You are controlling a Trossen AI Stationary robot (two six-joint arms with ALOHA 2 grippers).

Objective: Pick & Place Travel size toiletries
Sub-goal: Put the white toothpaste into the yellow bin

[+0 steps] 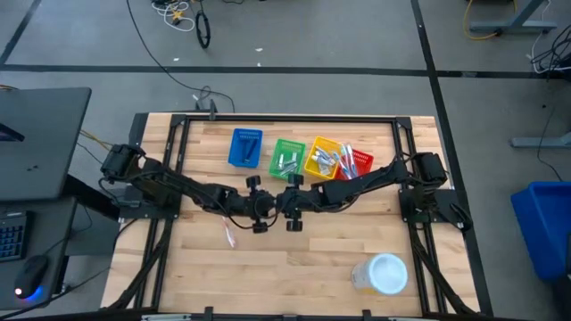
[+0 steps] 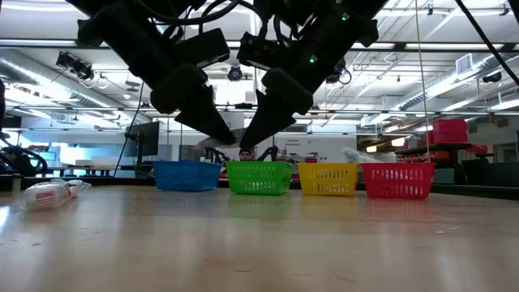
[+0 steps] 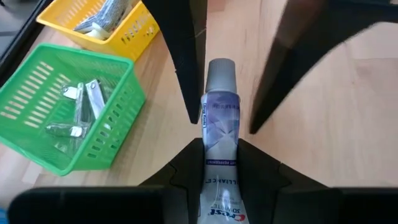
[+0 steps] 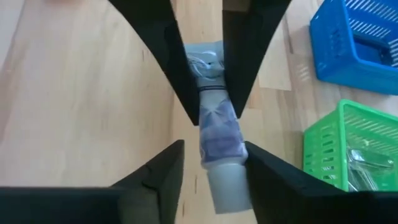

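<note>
High view puts the pale wooden table (image 1: 294, 267) under both dark arms, which meet at its middle. Bare boards stretch from there to the front edge. A large round translucent white container (image 1: 384, 274) stands alone near the front right corner. Four plastic mesh baskets sit side by side along the back. The blue basket (image 1: 245, 148) has one dark item in it. The green basket (image 3: 68, 106) holds metal nail clippers (image 3: 74, 112). The yellow basket (image 3: 124, 31) holds silvery wrapped pieces, and the red basket (image 1: 359, 163) holds white and red sticks. The left gripper (image 3: 221, 152) is clamped on the flat end of a small white toothpaste tube with a grey cap (image 3: 221, 118), held above the table just in front of the green basket; its print reads "Crest" and "3D WHITE". The right gripper (image 4: 214, 149) straddles the cap end with its fingers spread slightly wider than the tube. A thin pink-and-clear packet (image 1: 228, 234) lies on the boards near the left gripper.
</note>
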